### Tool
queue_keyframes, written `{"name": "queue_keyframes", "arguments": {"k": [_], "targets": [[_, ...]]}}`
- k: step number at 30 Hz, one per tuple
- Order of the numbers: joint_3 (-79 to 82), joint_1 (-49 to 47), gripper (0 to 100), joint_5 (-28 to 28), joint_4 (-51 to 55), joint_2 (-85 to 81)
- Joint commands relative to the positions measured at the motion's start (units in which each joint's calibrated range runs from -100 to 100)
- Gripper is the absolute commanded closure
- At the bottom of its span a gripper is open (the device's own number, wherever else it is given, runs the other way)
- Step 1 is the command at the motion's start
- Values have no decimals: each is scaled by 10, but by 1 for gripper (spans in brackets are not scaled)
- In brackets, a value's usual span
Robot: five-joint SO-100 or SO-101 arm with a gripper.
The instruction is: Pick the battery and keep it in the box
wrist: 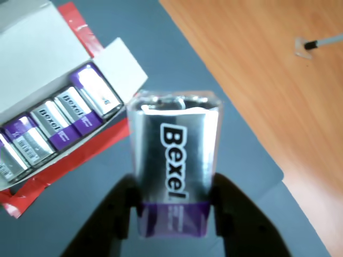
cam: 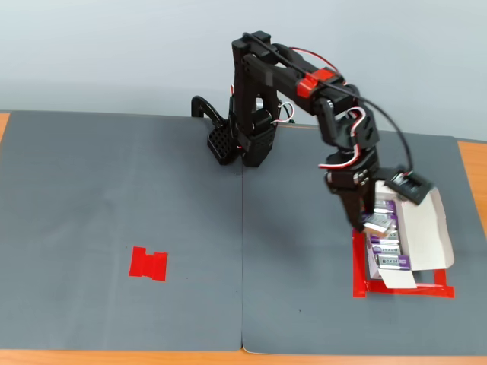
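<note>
My gripper (wrist: 174,214) is shut on a battery (wrist: 174,160), silver with a purple end and black "Bexel" lettering, and holds it clear of the mat. The box (wrist: 32,53), a white carton with open flaps, lies up and to the left of it in the wrist view and holds a row of several identical batteries (wrist: 59,123). In the fixed view my gripper (cam: 370,220) hangs with the battery (cam: 378,223) over the left edge of the box (cam: 428,228), above the row of batteries (cam: 388,252).
The box sits inside a red tape rectangle (cam: 403,290) on the grey mat (cam: 114,190). A red tape mark (cam: 149,263) lies on the mat's left half. Bare wooden table (wrist: 268,80) with a small clear-and-black object (wrist: 313,45) lies beyond the mat's edge.
</note>
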Motion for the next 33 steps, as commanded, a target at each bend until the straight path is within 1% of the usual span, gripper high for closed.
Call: {"name": "queue_keyframes", "arguments": {"k": [1, 19, 23, 27, 33], "targets": [[-28, -34, 97, -2, 1, -1], [-35, -144, 96, 1, -7, 121], [-37, -149, 96, 2, -10, 153], [-37, -149, 96, 2, -34, 182], [-72, -150, 96, -1, -41, 225]]}}
